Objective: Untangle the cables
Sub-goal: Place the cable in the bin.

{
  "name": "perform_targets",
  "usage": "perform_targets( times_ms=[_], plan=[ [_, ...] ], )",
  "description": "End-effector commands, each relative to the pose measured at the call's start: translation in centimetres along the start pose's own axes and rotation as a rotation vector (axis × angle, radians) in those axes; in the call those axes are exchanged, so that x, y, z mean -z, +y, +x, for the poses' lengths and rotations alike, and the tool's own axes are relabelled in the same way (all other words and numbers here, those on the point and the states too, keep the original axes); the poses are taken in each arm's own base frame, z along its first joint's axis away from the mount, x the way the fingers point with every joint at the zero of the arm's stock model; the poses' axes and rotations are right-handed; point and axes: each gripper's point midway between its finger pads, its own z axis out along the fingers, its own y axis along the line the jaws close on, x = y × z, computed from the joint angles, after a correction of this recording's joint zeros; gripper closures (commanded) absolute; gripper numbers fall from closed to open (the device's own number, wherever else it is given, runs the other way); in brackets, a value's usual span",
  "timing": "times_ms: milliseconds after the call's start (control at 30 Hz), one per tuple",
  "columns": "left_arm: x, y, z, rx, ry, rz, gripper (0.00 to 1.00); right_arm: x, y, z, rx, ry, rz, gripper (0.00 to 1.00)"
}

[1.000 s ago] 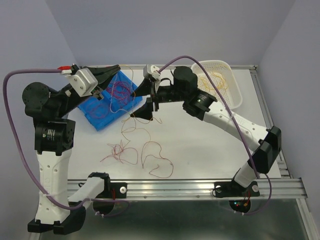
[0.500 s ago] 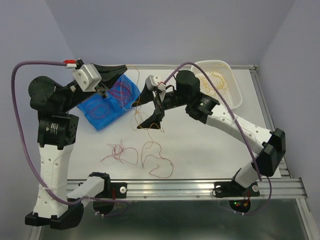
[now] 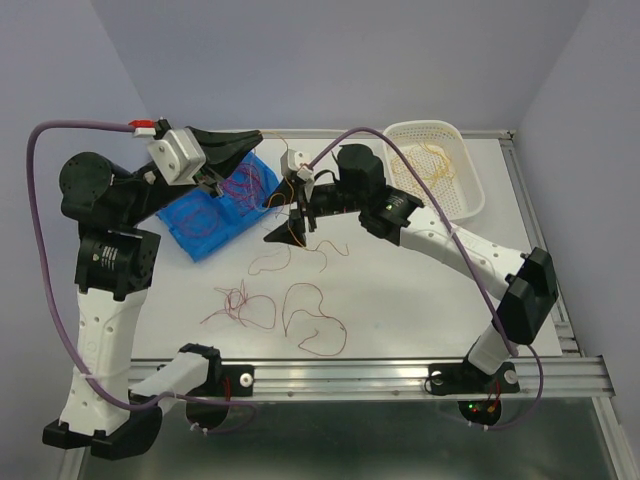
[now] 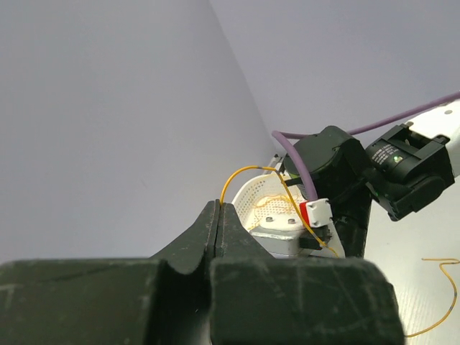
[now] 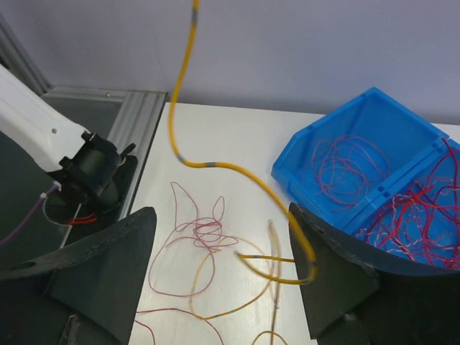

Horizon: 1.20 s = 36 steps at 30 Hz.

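The cables are thin cords. A red tangle (image 3: 240,300) and loose loops (image 3: 312,322) lie on the table, and more red ones fill the blue bin (image 3: 212,208). My left gripper (image 3: 250,140) is raised over the bin and shut on a yellow cable (image 4: 248,169) that leaves its tips (image 4: 218,208). That yellow cable (image 5: 215,166) hangs down between the fingers of my right gripper (image 5: 223,212), which is open, and it brushes the right finger (image 5: 338,273). Below it lies the red tangle (image 5: 205,233). In the top view the right gripper (image 3: 288,225) hovers beside the bin.
A white perforated basket (image 3: 470,180) holding yellow strands stands at the back right. The blue bin (image 5: 359,144) sits close to my right finger. The left arm's base (image 5: 93,172) and the metal rail (image 3: 400,375) line the near edge.
My left gripper has shifted right with the yellow cable held. The right gripper has moved down around the hanging strand, and its jaws have narrowed a little.
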Motion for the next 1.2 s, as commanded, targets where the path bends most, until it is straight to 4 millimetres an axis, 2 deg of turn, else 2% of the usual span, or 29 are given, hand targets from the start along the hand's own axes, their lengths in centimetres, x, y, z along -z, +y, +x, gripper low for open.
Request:
perform_targets(
  times_ms=[0, 233, 333, 367, 400, 433, 467, 600, 667, 733, 800, 833, 933, 967, 1033, 1067, 1133, 1167],
  plan=[
    [0.0, 0.3, -2.1, -0.05, -0.05, -0.022, 1.0, 0.2, -1.9, -2.9, 0.09, -0.049, 0.096, 0.22],
    [-0.3, 0.2, -2.3, -0.048, -0.058, -0.012, 1.0, 0.4, -3.4, -1.4, 0.125, -0.011, 0.177, 0.26],
    [-0.3, 0.2, -2.3, -0.047, -0.058, -0.014, 1.0, 0.4, -3.4, -1.0, 0.127, -0.003, 0.173, 0.53],
    [-0.4, 0.2, -2.3, -0.048, -0.059, -0.013, 1.0, 0.4, -3.2, -1.0, 0.132, -0.004, 0.165, 0.83],
    [-0.4, 0.2, -2.3, -0.048, -0.059, -0.015, 1.0, 0.5, -3.2, -0.5, 0.13, 0.004, 0.167, 0.92],
    [-0.4, 0.3, -2.3, -0.05, -0.059, -0.018, 1.0, 0.5, -3.2, -0.3, 0.133, 0.008, 0.168, 0.96],
    [-0.5, 0.3, -2.3, -0.049, -0.059, -0.016, 1.0, 0.6, -3.2, -0.3, 0.139, 0.012, 0.171, 1.0],
    [-0.4, 0.7, -2.2, -0.071, -0.055, -0.037, 1.0, 1.1, -3.5, 0.8, 0.118, 0.039, 0.215, 0.99],
    [-0.6, 1.1, -1.3, -0.067, -0.039, -0.053, 0.99, 1.9, -4.8, 0.7, 0.096, 0.048, 0.311, 0.99],
    [-1.0, 1.8, -0.6, -0.077, -0.031, -0.074, 0.89, 2.7, -5.7, 0.3, 0.086, 0.047, 0.372, 0.99],
    [-1.7, 2.9, 1.7, -0.057, 0.006, -0.095, 0.81, 4.6, -7.6, -0.8, 0.061, 0.031, 0.466, 0.99],
    [-2.3, 3.5, 3.1, -0.043, 0.028, -0.1, 0.75, 6.3, -9.1, -1.0, 0.044, 0.025, 0.516, 1.0],
    [-3.5, 4.3, 5.5, -0.026, 0.043, -0.103, 0.64, 9.6, -11.4, -2.8, -0.014, -0.03, 0.584, 0.99],
    [-4.2, 4.7, 6.6, -0.016, 0.039, -0.096, 0.56, 11.8, -12.9, -3.2, -0.048, -0.05, 0.624, 0.99],
    [-5.2, 5.3, 7.5, 0.0, 0.026, -0.094, 0.46, 13.9, -14.2, -4.6, -0.053, -0.082, 0.665, 0.99],
    [-6.2, 5.8, 8.3, 0.016, 0.011, -0.091, 0.33, 15.6, -15.2, -4.9, -0.066, -0.095, 0.706, 0.99],
    [-7.6, 6.2, 9.0, 0.033, -0.001, -0.078, 0.2, 17.2, -15.7, -6.4, -0.071, -0.129, 0.728, 0.99],
    [-9.2, 6.6, 9.9, 0.054, 0.001, -0.067, 0.1, 18.8, -16.6, -6.7, -0.083, -0.139, 0.767, 0.99]
  ],
)
